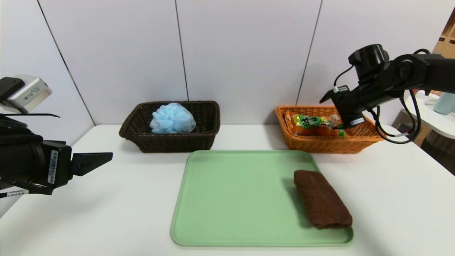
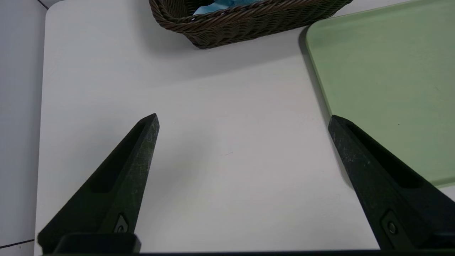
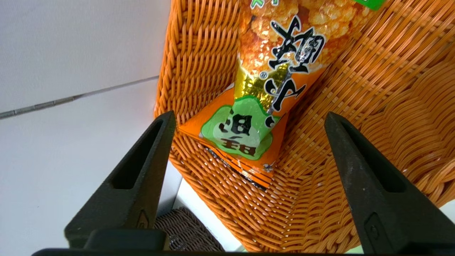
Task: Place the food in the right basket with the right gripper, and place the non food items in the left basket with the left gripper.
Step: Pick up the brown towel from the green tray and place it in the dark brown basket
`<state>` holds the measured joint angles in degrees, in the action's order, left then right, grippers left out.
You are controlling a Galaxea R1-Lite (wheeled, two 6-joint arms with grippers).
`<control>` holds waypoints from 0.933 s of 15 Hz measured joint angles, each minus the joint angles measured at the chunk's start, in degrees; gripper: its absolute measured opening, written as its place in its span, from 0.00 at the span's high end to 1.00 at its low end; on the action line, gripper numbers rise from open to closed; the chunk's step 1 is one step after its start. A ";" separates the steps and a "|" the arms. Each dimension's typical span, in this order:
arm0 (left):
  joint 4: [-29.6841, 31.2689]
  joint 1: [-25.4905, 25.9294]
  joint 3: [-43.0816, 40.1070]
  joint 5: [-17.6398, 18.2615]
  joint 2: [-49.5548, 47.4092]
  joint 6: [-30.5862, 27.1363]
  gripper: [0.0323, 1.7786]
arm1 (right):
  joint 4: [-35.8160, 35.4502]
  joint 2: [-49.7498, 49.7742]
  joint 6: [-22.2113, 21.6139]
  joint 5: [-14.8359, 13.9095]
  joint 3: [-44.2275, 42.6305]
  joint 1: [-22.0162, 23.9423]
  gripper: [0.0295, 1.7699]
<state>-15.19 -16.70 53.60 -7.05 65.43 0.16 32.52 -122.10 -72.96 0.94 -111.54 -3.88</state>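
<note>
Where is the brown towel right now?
In the head view, the brown towel lies on the green tray's right side, nearer the orange basket.

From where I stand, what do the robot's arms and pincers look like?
Both arms are matte black. Each ends in a gripper, the left gripper and the right gripper, with two long, pointed, wedge-shaped black fingers. The left arm carries white barcode stickers and a silver-grey box; the right arm has a round black joint, looping black cables and small white labels.
</note>
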 joint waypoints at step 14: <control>-0.02 -0.22 -0.07 0.07 -0.07 -0.06 0.05 | 10.30 17.31 31.54 -4.27 -0.15 -12.43 0.06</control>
<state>-15.21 -16.92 53.53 -6.97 65.35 0.10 42.83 -104.79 -41.42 -3.33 -111.69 -16.31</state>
